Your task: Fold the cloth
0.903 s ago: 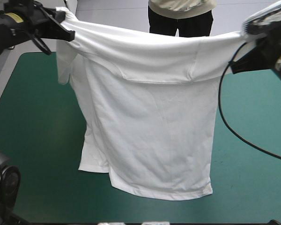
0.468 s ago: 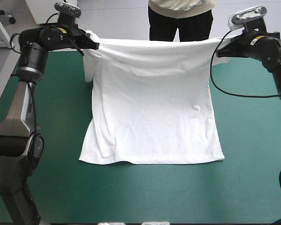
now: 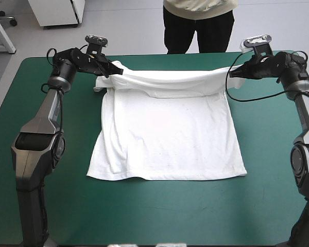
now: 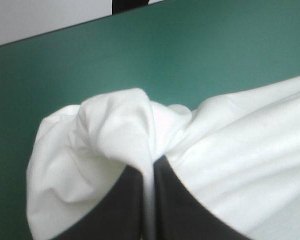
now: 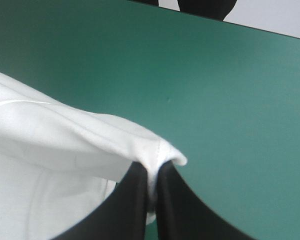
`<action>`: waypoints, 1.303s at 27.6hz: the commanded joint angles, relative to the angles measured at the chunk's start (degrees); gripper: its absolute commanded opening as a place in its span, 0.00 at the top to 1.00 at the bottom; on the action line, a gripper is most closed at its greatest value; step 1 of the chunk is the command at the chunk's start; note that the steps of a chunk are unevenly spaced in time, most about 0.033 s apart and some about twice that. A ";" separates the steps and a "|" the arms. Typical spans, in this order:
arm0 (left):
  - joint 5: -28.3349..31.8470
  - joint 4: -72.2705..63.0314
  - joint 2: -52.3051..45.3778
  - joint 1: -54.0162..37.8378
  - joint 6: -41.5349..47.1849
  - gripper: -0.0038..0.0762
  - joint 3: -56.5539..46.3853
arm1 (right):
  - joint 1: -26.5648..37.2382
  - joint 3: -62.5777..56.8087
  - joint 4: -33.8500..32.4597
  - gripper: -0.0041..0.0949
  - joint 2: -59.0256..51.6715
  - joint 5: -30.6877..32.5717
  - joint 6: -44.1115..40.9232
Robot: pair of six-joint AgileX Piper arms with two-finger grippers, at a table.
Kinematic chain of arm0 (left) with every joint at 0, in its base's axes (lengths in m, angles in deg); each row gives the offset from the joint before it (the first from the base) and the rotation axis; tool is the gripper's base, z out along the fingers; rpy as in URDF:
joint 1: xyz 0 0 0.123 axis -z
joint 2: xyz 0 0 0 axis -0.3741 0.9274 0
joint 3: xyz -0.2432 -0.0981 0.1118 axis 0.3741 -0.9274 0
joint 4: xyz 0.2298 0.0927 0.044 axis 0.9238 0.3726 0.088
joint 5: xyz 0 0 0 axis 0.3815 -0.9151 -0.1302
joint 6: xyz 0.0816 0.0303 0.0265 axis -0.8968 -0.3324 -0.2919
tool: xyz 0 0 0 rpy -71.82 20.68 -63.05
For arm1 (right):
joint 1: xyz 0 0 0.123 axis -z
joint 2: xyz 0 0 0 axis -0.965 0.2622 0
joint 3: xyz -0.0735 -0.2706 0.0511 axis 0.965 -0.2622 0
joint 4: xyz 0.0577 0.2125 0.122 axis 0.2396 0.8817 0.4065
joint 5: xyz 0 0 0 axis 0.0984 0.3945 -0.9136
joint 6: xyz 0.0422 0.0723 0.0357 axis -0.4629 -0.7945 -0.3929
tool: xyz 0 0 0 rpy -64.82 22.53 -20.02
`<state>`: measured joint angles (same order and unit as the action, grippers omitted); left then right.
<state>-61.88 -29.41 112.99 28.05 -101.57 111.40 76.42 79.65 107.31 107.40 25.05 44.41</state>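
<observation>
because the shirt is soft and light, its shoulders are pinched within the left claw and right claw.

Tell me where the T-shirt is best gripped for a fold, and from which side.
Probably at its two far corners, each from its outer side, as the left gripper and right gripper hold it now. There the T-shirt is bunched into a raised ridge; the rest lies flat on the teal-green cover, hard to pinch.

Dark grey jointed arms, black fin-fingered grippers
</observation>
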 commanded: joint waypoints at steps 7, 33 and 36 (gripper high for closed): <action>-0.23 -2.28 -3.92 0.11 0.48 0.84 1.71 | 0.55 1.89 3.12 0.58 -3.22 -1.29 0.97; -20.89 9.12 -48.52 0.11 8.79 0.54 -27.46 | 0.55 -13.01 3.38 0.47 -46.44 20.73 -4.63; -12.73 11.54 -57.26 0.11 12.80 0.54 -43.81 | 0.55 -17.81 3.38 0.47 -51.40 19.93 -6.02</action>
<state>-81.50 -17.81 62.28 28.05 -91.21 75.21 76.60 62.99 109.71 59.57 48.90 39.13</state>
